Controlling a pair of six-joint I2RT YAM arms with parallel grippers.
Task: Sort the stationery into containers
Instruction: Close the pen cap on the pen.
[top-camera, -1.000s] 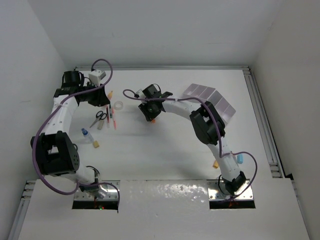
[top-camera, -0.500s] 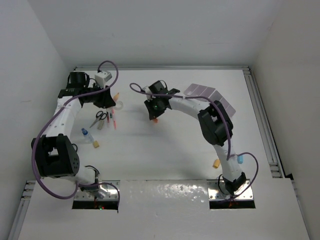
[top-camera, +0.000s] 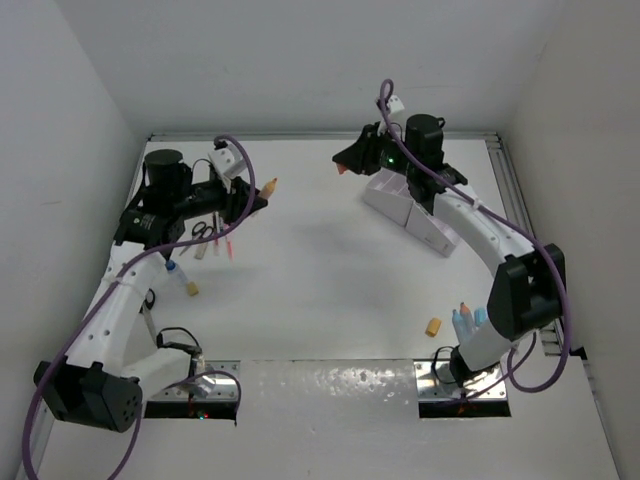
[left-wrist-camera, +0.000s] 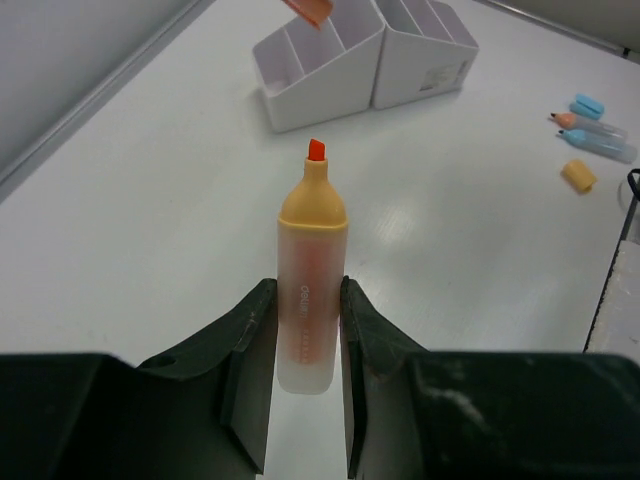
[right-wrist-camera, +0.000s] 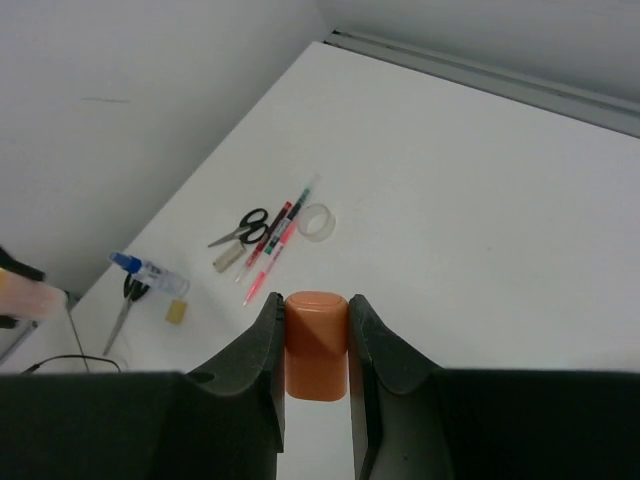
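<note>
The left gripper (left-wrist-camera: 305, 292) is narrowed onto an uncapped orange highlighter (left-wrist-camera: 312, 215), the white organiser (left-wrist-camera: 330, 75) ahead of its tip. The right gripper (right-wrist-camera: 314, 310) pinches an orange cap (right-wrist-camera: 316, 355).

A white table (top-camera: 330, 290) sits between plain grey walls (top-camera: 300, 60).

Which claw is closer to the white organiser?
Right. The right gripper, holding a cap, hangs just left of the organiser at its far end; the left gripper, holding a highlighter, is far to its left.
</note>
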